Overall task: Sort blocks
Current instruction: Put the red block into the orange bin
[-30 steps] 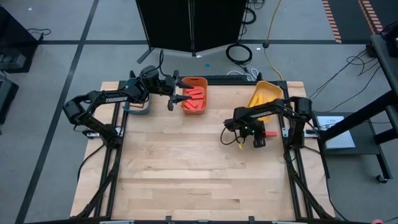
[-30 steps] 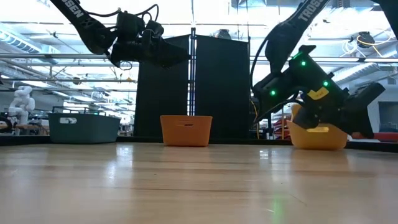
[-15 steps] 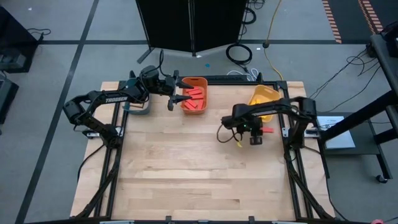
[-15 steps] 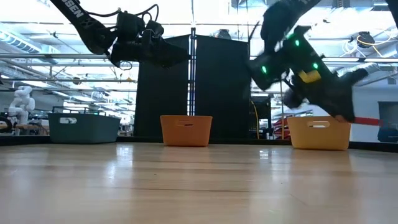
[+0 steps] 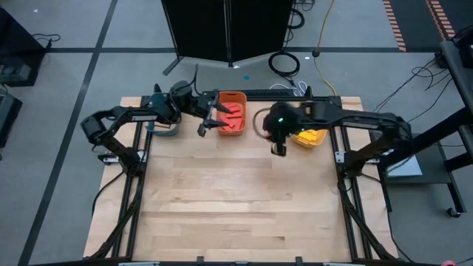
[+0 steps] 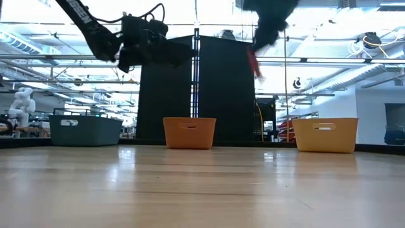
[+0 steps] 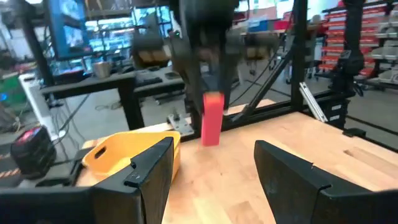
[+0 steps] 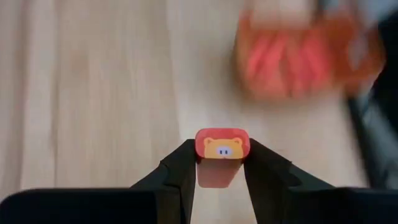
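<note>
Red block (image 8: 219, 147) pinched end-up in right gripper (image 8: 217, 171) above table (image 5: 236, 214) — likely bound for orange bin (image 5: 238, 97) of reds — left gripper (image 7: 211, 168) spread wide, empty, beside it.

Overhead, table-level, two wrist views

Tabletop (image 5: 222, 199) was pale wood planks, smooth, slight sheen. Orange bin (image 6: 189, 132) and yellow bin (image 6: 325, 135) looked matt plastic. Red block (image 8: 222, 146) smooth, painted. Claw fingers (image 8: 180, 171) matt black.
</note>
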